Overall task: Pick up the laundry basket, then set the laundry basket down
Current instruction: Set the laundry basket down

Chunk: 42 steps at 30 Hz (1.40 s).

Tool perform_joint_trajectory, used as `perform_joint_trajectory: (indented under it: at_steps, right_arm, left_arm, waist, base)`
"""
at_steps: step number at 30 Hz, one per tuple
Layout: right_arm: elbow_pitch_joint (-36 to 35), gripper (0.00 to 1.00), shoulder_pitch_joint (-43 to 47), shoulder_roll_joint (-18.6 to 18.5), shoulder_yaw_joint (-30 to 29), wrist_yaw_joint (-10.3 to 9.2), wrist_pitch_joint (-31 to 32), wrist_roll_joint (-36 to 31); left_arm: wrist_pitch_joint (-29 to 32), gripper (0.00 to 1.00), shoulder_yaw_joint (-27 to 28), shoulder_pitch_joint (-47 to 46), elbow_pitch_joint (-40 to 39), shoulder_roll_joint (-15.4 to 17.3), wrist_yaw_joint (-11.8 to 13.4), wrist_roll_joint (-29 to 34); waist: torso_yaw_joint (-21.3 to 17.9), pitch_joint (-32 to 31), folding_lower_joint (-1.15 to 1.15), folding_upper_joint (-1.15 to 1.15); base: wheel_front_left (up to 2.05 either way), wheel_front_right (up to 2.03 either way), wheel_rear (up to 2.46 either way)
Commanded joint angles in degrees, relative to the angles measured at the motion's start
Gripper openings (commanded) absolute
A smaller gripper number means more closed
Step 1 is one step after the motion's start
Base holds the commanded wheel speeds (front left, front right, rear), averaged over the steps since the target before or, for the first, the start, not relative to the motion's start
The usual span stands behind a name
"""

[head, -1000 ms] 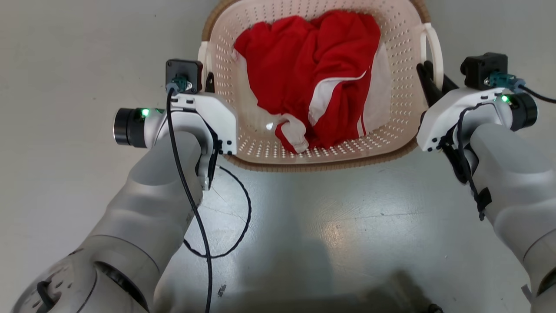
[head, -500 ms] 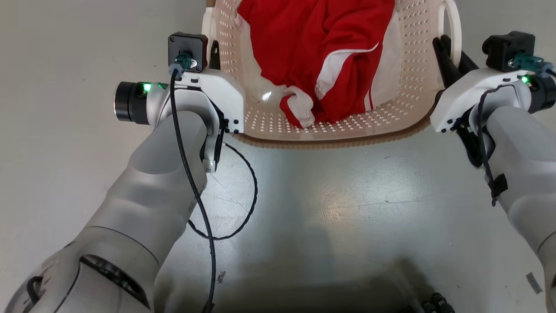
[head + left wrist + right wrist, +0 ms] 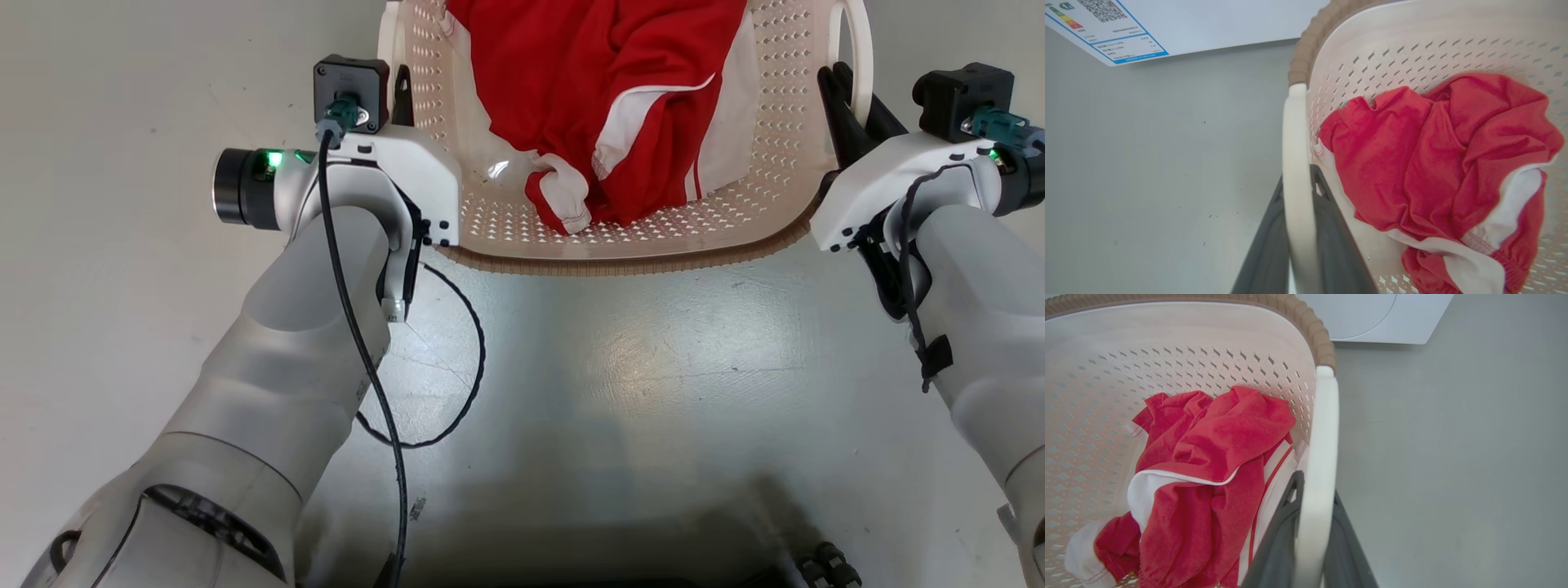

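Laundry basket: cream, full of little holes, with a brown rim. It sits between the two arms, at the top of the head view. I cannot tell if it touches the floor.
Left gripper: closed on the basket's left handle, with one dark finger on each side, both touching it.
Left handle: a white band on the basket's side. It runs up between the two fingers.
Cable: black, making a big loop just beside the left arm.
Clothes: red and white, all crumpled, lying inside the basket.
Right handle: a white band on the other side of the basket.
Right gripper: closed on the right handle, with one dark finger inside the basket wall and one outside.
Floor: grey and shiny, under the arms and around the basket.
Washing machine: white, standing on the floor past the far end of the basket.
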Motion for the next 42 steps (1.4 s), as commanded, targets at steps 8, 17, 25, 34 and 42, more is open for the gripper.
perform_joint_trajectory:
  at_steps: [8,17,25,34,42]
  right_arm:
    - [-0.7,0.0,4.3,0.5,-1.3,0.4,-0.3,-2.9]
    - [-0.3,0.0,4.5,1.0,-2.5,0.4,-0.3,-4.2]
    - [0.0,0.0,4.5,1.1,-3.3,0.4,-0.3,-5.1]
    - [0.5,0.0,4.3,1.2,-3.6,0.4,-0.3,-5.9]
    - [3.0,1.0,4.0,2.0,-5.2,0.4,-0.3,-7.0]
  left_arm:
    - [-1.1,0.0,2.9,1.4,-0.2,1.3,-0.9,2.7]
    - [-1.1,0.0,4.6,1.4,0.8,1.0,-1.7,4.2]
    - [-1.1,0.0,5.2,1.7,1.3,0.9,-2.1,4.4]
    - [-1.1,0.0,3.4,2.1,0.9,0.8,-1.6,2.5]
    - [-1.1,1.0,2.1,2.1,2.1,0.8,0.7,0.7]
  waist:
    - [0.0,0.4,-0.01,0.0]
    - [0.0,0.5,-0.01,0.0]
    - [-0.2,0.7,-0.01,0.0]
    - [-0.2,0.3,-0.01,0.0]
    - [-0.3,0.0,-0.01,0.0]
  base:
    - [0.0,0.0,0.0]
    - [0.0,0.0,0.0]
    - [0.0,0.0,0.0]
    - [0.0,0.0,0.0]
    - [0.0,0.0,0.0]
